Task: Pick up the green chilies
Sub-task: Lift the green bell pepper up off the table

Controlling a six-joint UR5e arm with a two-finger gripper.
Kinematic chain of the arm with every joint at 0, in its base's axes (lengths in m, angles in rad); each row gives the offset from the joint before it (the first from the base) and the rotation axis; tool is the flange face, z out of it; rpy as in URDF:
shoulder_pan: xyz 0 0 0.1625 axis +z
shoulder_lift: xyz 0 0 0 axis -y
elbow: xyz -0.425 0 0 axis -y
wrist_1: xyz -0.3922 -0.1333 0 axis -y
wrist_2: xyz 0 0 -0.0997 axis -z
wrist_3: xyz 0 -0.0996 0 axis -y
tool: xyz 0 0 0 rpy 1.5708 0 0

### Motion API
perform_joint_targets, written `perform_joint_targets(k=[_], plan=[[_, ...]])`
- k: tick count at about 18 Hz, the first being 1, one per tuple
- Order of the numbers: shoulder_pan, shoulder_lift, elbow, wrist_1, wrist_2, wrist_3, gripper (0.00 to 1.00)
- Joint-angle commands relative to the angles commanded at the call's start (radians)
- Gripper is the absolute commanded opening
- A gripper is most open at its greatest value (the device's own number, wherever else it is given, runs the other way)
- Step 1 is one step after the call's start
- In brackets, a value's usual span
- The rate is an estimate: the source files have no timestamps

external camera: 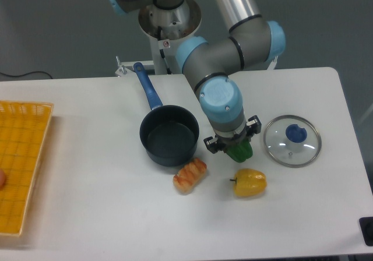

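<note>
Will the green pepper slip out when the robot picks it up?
It might. The green pepper looks glossy and rounded, so the jaws of the gripper could slide on it. It looks like hard plastic, so it probably won't squash. It is likely light for its size, and if dropped it could roll toward the yellow pepper.

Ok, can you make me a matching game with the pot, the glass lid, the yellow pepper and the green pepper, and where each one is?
Things:
1. dark round pot with blue handle
2. round glass lid with blue knob
3. glossy yellow bell pepper
4. small green bell pepper

Places:
A. in the robot's hand
B. far right on the table
C. left of the hand
D. in front of the hand, on the table

Pairs: 1-C, 2-B, 3-D, 4-A
</note>
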Motion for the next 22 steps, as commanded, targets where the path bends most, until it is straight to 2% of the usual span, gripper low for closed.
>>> perform_joint_targets(k=[3, 7, 10, 22], plan=[[0.001, 0.008, 0.002, 0.008, -0.018, 0.207, 0.56], [0.009, 0.021, 0.0, 0.012, -0.073, 0.338, 0.56], [0.028, 0.023, 0.002, 0.014, -0.136, 0.358, 0.56], [0.028, 0.035, 0.0, 0.011, -0.146, 0.395, 0.56]])
